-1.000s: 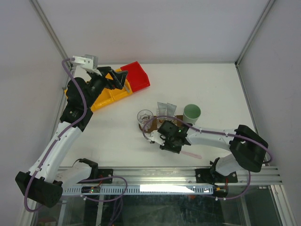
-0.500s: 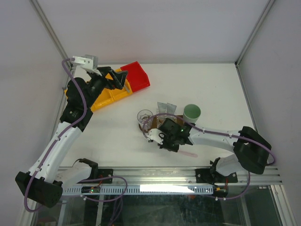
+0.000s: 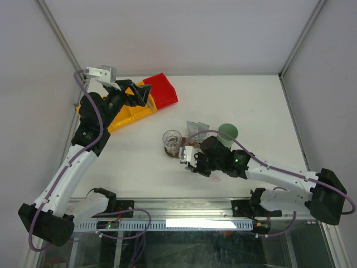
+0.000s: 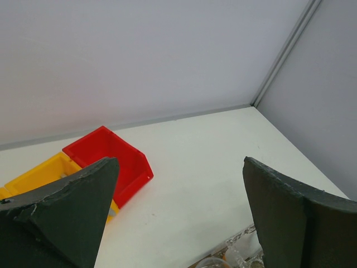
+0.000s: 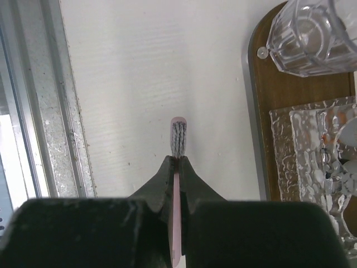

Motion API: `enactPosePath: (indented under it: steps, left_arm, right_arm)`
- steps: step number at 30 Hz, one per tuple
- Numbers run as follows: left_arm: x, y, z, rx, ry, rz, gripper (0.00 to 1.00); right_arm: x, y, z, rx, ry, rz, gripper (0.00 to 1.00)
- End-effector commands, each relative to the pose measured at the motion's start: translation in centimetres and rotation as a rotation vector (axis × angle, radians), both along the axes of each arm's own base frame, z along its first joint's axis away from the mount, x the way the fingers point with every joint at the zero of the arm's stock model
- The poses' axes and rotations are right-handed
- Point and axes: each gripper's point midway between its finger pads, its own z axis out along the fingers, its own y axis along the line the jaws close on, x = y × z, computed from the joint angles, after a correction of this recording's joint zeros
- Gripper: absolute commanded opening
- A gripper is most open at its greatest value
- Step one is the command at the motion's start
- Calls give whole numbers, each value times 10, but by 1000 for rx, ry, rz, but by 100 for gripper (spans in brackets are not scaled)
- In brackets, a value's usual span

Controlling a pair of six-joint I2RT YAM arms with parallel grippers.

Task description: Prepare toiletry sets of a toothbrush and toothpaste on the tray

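Note:
The tray (image 3: 167,151) is a dark brown board, mostly hidden under my right arm; its near end shows in the right wrist view (image 5: 268,95). Two pale tubes (image 3: 196,127) lie on it, seen in clear wrap (image 5: 312,162). My right gripper (image 3: 187,162) is shut on a pink toothbrush (image 5: 178,133), whose bristle head sticks out past the fingertips (image 5: 177,163) over the white table just beside the tray's edge. My left gripper (image 3: 139,95) hovers open and empty by the bins (image 4: 178,215).
A clear glass (image 3: 172,139) stands on the tray's left end (image 5: 312,33). A mint-green cup (image 3: 227,133) stands behind the right arm. A red bin (image 3: 162,89) and a yellow bin (image 3: 131,114) are at the back left. The metal front rail (image 5: 50,111) is close.
My right arm has swung its forearm out to the right and turned the wrist. The pink handle that showed below the arm now shows only faintly. The left arm has not moved.

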Motion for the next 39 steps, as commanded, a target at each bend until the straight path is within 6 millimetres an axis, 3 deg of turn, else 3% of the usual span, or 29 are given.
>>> enactPosePath:
  steps: [1, 8, 16, 20, 23, 24, 27, 39]
  left_arm:
    - [-5, 5, 21, -19, -70, 5, 98]
    - [-6, 6, 22, -20, -73, 9, 98]
    - [-6, 6, 22, -20, -75, 8, 98]
    - [-6, 6, 22, -20, -75, 6, 98]
    - [-6, 6, 21, -18, -73, 9, 98]
    - [-6, 6, 21, -17, -73, 10, 98]
    - [-6, 7, 21, -17, -75, 11, 98]
    - [-4, 7, 20, -12, -73, 13, 98]
  right_arm:
    - [5, 25, 37, 209, -64, 12, 0]
    - [14, 36, 85, 408, -172, -4, 0]
    - [0, 38, 167, 705, -297, 70, 0]
    - [0, 37, 198, 816, -372, 77, 0]
    - [7, 36, 210, 851, -407, 62, 0]
    - [21, 31, 214, 846, -478, 15, 0]
    - [34, 21, 227, 909, -550, -47, 0]
    - [73, -14, 223, 978, -665, -204, 0]
